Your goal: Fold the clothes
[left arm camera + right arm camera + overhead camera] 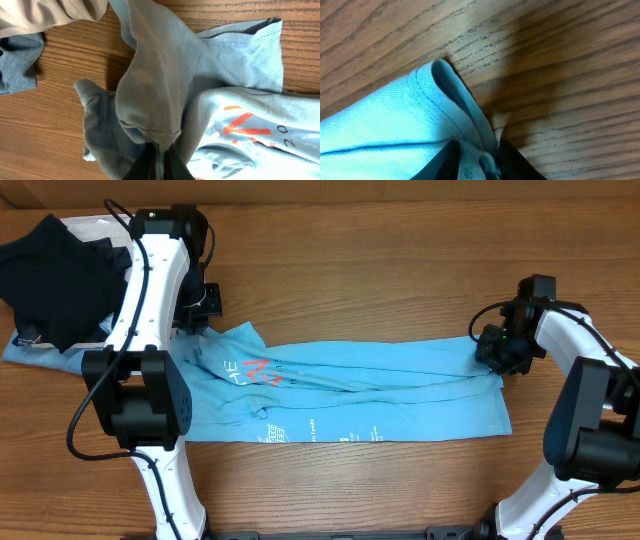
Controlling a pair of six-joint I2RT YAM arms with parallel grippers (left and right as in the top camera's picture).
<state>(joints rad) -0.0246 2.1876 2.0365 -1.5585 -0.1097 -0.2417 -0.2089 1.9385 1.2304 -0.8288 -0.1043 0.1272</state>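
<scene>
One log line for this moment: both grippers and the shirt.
left gripper: shut on T-shirt, printed end | right gripper: part open at T-shirt hem, opposite end | T-shirt: long band on table between grippers

sky-blue t-shirt (380,385) w/ orange-red lettering, white print; black garment (55,275).

Sky-blue T-shirt (370,395), stretched lengthwise across table

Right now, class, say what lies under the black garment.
At its edges, beige cloth and blue denim poke out from under the black garment. How far they reach beneath it is hidden.
</scene>
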